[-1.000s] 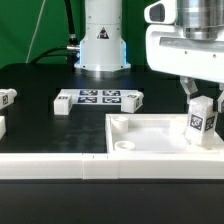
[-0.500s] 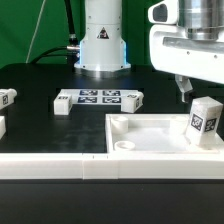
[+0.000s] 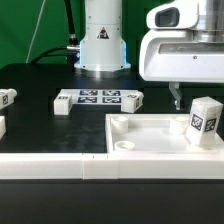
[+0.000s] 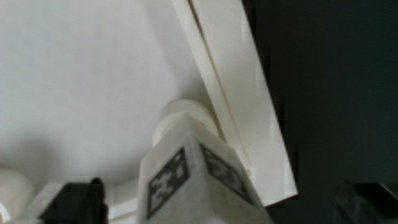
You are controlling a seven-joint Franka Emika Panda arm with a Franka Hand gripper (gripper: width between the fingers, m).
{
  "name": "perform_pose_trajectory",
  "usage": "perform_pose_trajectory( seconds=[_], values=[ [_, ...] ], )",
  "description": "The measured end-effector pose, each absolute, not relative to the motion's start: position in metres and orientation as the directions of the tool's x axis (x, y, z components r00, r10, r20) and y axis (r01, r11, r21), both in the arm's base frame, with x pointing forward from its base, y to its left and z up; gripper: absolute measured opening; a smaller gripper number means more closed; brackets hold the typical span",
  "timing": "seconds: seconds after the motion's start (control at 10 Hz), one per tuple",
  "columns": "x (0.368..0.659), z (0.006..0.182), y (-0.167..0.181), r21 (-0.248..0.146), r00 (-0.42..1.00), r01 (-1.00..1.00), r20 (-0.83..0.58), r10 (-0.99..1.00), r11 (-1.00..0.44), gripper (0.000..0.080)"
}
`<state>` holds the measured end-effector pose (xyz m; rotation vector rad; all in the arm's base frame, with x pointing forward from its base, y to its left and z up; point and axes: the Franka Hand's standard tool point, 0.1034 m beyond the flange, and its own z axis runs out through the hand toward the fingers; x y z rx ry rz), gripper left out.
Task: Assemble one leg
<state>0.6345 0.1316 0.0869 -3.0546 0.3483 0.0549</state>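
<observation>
1 white tray (image 3: 160,158), nearest, raised rim. 1 leg (image 3: 203,122), upright inside the tray just beside its rim, at the exterior view's right, marker facing out. my gripper (image 3: 190,96) above the leg, fingers (image 3: 177,97) spread apart, holding nothing, not touching it. behind, on the black table (image 3: 40,78): 1 marker board (image 3: 97,98), 2 small blocks, one at each end. farthest, my base (image 3: 102,40).

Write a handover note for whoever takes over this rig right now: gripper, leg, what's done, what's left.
Gripper: open, holding nothing, directly above the leg.
Leg: upright in the corner of the tray at the exterior view's right, not gripped.
Done: leg stands in the tray.
Left: whether it is fully fastened cannot be seen, so check that.
Two small white blocks lie loose beside the marker board.
</observation>
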Motion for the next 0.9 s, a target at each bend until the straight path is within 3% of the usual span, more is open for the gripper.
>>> perform_pose_trajectory(
  seconds=[0.5,0.7,0.9],
  values=[
    [0.636,0.087,0.124,-0.048,0.971,0.239,-0.017,0.240,-0.970,0.0649],
    [0.636,0.087,0.119,-0.049,0.962,0.273,-0.015,0.274,-0.961,0.0649],
    [0.636,0.087,0.119,-0.049,0.962,0.273,-0.015,0.274,-0.961,0.0382]
  ],
)
